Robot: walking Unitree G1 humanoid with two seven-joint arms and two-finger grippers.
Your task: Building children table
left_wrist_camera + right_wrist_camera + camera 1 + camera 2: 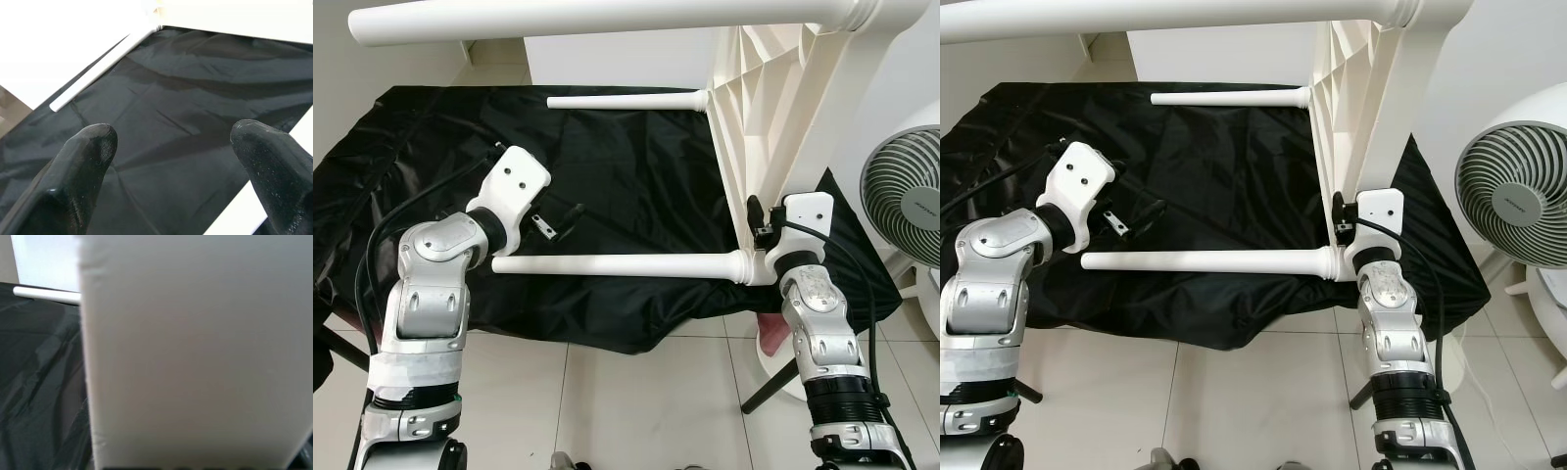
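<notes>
The white tabletop (773,117) stood on its edge on the black cloth (626,166), its legs sticking out sideways; it rested steadily on that edge and the two lower legs, with the right gripper (760,227) at the corner. The left gripper (563,217) hung spread wide above the cloth, holding nothing; whether the right one was spread or pressed together, I could not tell.

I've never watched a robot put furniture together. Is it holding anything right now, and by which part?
The right gripper is at the white table top's lower corner, by a leg socket; whether it grips cannot be told. The left gripper is open above the black cloth, holding nothing.
</notes>
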